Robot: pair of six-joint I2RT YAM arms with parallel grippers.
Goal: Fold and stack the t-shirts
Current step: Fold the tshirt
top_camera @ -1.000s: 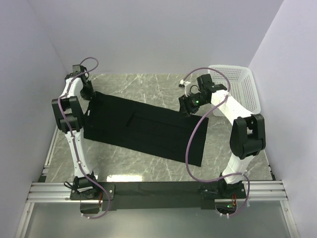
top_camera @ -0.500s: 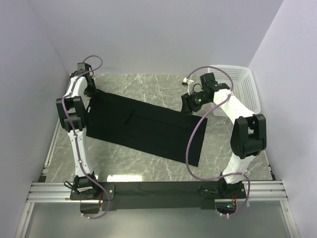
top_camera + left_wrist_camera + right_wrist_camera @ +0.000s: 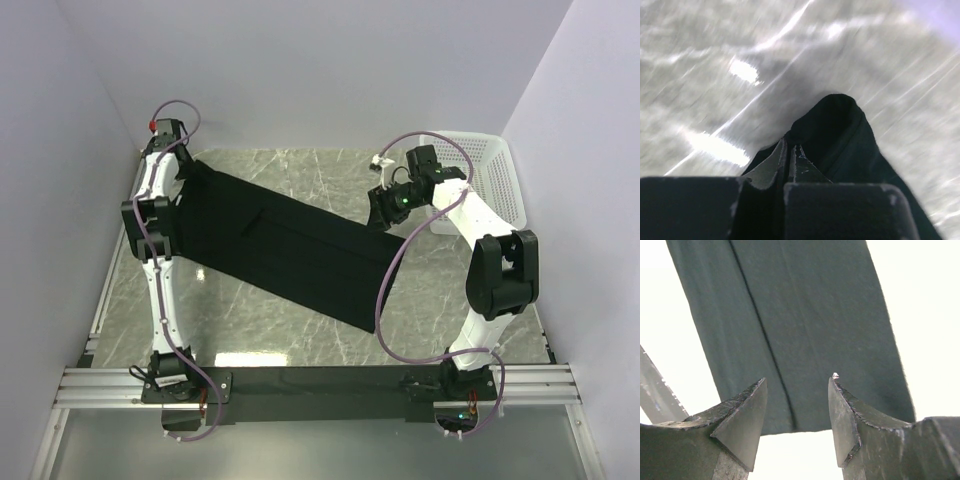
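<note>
The black t-shirt (image 3: pixel 300 250) lies as a long folded band slanting from the far left to the near right of the marble table. My left gripper (image 3: pixel 186 166) is shut on its far-left end. In the left wrist view the left gripper (image 3: pixel 790 146) pinches a hump of the black t-shirt (image 3: pixel 845 130) just above the table. My right gripper (image 3: pixel 377 214) hovers open over the shirt's right end with nothing in it. In the right wrist view the right gripper (image 3: pixel 797 379) has its fingers spread above the edge of the t-shirt (image 3: pixel 800 310).
A white perforated basket (image 3: pixel 492 178) stands at the far right, behind the right arm. Grey walls close in the table on the left, back and right. Bare marble (image 3: pixel 300 180) shows behind the shirt and in front of it.
The left gripper has shut on the shirt's left end and drawn it up toward the far-left corner, so the band is stretched and more slanted. The right gripper kept its height and stays open.
</note>
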